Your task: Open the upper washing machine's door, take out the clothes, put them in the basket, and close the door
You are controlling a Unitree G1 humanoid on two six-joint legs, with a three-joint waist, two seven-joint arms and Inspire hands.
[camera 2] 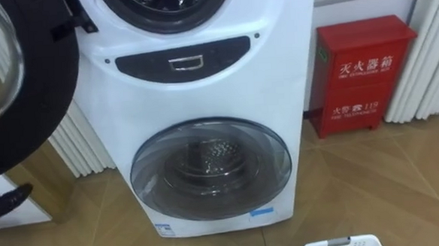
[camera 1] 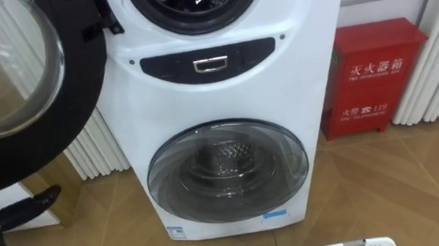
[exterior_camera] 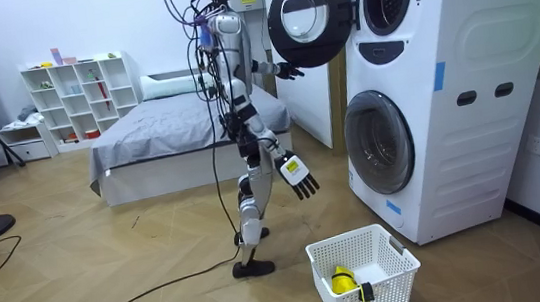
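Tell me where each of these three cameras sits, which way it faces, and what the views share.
Left eye view: on the robot's head, looking down at the washing machine; left hand at lower left under the open upper door.
Right eye view: same head, slightly rightward, same machine, same hand at the left edge.
Room view: standing off to the side, whole robot facing the machine, right hand lowered, open.
Shared: closed lower door, white basket.

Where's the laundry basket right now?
In the room view the white basket sits on the floor before the closed lower door of the washing machine, at the robot's front right.
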